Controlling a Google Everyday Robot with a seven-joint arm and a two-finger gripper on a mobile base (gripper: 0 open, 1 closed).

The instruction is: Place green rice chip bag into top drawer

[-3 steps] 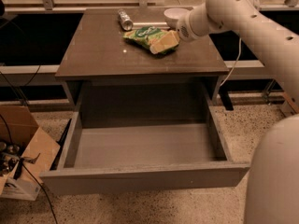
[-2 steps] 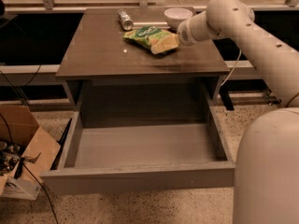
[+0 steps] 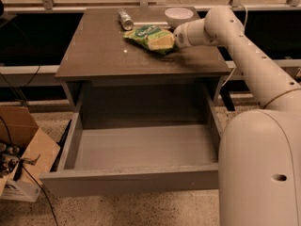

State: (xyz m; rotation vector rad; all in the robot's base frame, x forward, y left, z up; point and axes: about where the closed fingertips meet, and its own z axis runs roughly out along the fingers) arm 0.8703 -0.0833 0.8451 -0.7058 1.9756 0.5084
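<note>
The green rice chip bag (image 3: 149, 36) lies flat on the cabinet top (image 3: 103, 55), toward the back right. My gripper (image 3: 176, 37) is at the bag's right edge, at the end of the white arm that reaches in from the right; the wrist hides its tip where it meets the bag. The top drawer (image 3: 131, 181) is pulled wide open below the cabinet top, and its grey inside (image 3: 141, 147) holds nothing.
A small silver can (image 3: 125, 19) lies on its side at the back of the top, left of the bag. A white bowl (image 3: 178, 16) stands at the back right, just behind my wrist. A cardboard box (image 3: 26, 149) with cables sits on the floor at left.
The view has not shifted, but the arm's elbow fills more of the lower right. The wrist stays at the bag's right edge; the bag's right end has shifted slightly left.
</note>
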